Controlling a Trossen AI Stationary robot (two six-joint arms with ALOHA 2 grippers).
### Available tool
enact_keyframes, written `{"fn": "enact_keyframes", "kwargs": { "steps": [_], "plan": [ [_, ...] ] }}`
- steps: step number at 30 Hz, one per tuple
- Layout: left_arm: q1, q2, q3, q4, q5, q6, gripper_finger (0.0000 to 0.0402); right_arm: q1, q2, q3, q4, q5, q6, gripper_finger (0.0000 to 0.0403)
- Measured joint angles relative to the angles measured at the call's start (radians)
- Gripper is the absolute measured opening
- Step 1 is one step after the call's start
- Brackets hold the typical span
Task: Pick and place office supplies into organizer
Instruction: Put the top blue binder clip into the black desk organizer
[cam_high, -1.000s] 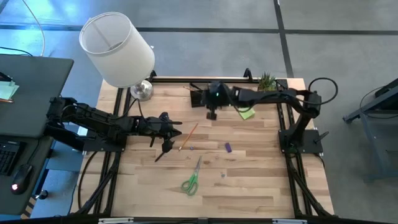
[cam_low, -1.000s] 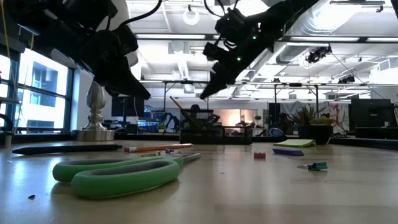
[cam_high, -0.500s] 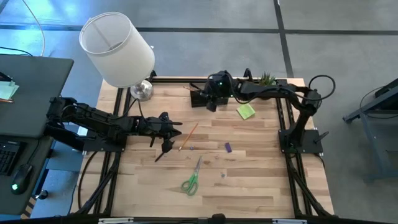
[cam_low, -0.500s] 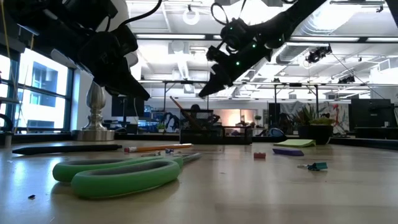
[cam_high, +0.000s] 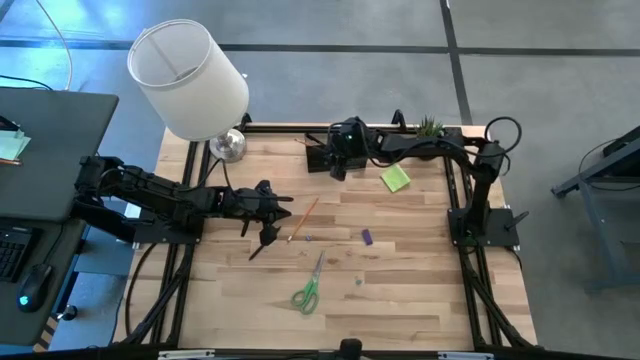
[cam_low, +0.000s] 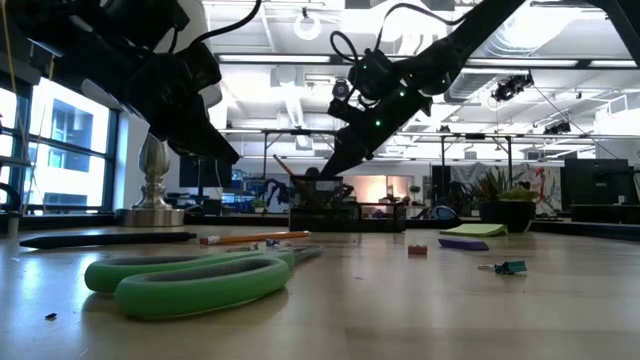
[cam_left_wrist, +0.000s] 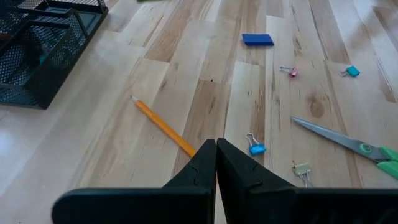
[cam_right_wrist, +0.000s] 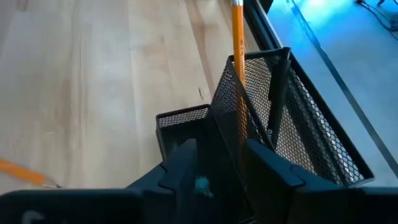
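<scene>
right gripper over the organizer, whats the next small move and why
Probably lift the right gripper straight up and clear. Its fingers are parted, and the teal clip between them already lies inside the black mesh organizer, so it looks released.

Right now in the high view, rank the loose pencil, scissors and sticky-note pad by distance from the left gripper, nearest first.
From the left gripper:
1. Loose pencil, just beside it, table centre.
2. Scissors, toward the near edge.
3. Sticky-note pad, far side, by the right arm.
</scene>
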Motion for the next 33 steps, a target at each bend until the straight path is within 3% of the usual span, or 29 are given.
{"fn": "enact_keyframes", "kwargs": {
  "steps": [6,9,14,20,33],
  "plan": [
    [0.0,0.0,0.0,-0.001,0.0,0.0,0.0001,0.01,-0.006,0.0,-0.037,-0.007,0.053,0.0164],
    [0.0,0.0,0.0,-0.007,0.0,0.0,0.0001,0.032,-0.01,0.002,-0.101,-0.063,0.109,0.0173],
    [0.0,0.0,0.0,-0.008,0.0,-0.003,0.0001,0.091,-0.011,0.002,-0.381,-0.112,0.16,0.0176],
    [0.0,0.0,0.0,-0.008,0.0,-0.022,0.0001,0.175,-0.017,-0.022,-0.681,-0.024,0.182,0.0176],
    [0.0,0.003,0.0,0.026,0.011,-0.037,0.0001,0.396,-0.065,-0.11,-0.746,-0.031,0.567,0.0164]
  ]
}}
